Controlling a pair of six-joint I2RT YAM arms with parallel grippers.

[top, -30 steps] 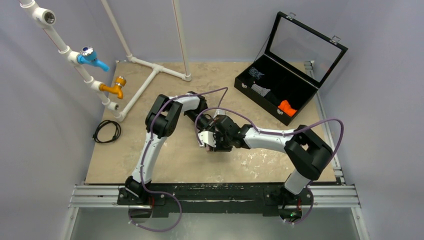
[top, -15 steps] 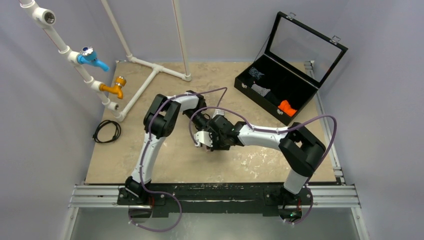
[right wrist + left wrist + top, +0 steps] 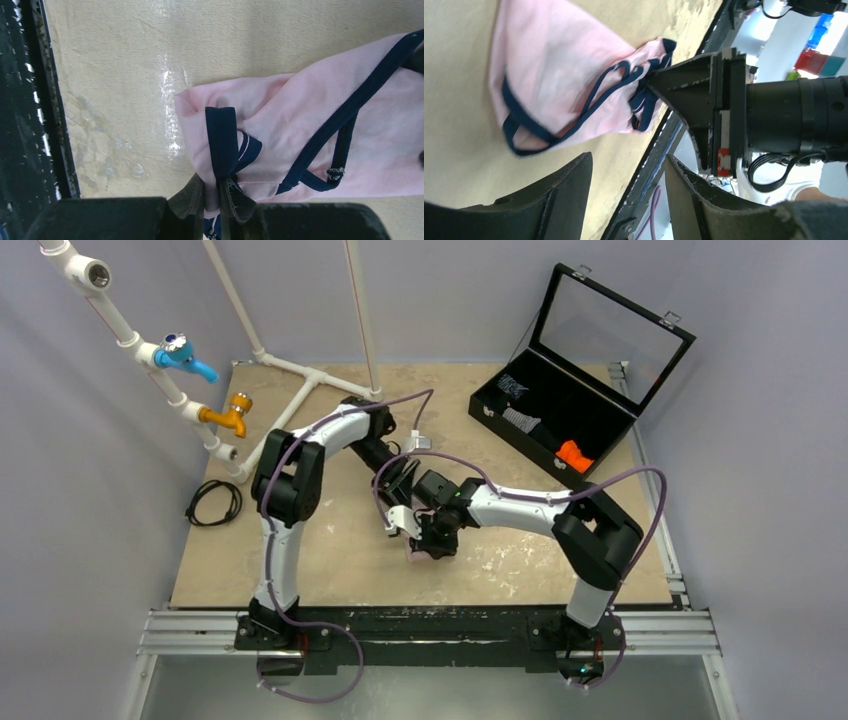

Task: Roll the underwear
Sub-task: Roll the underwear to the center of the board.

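Underwear [image 3: 310, 125] hem between right fingers [image 3: 186, 199]

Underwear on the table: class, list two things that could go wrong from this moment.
1. The right gripper pinches only a trimmed corner of the underwear; it may slip out when pulled.
2. The left gripper stands open, off the cloth, so the whole piece may drag instead of rolling.

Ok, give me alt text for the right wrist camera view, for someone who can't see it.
The right gripper pinches a bunched, navy-trimmed edge of the pale pink underwear, which lies crumpled on the beige table. A black rail runs down the left side.
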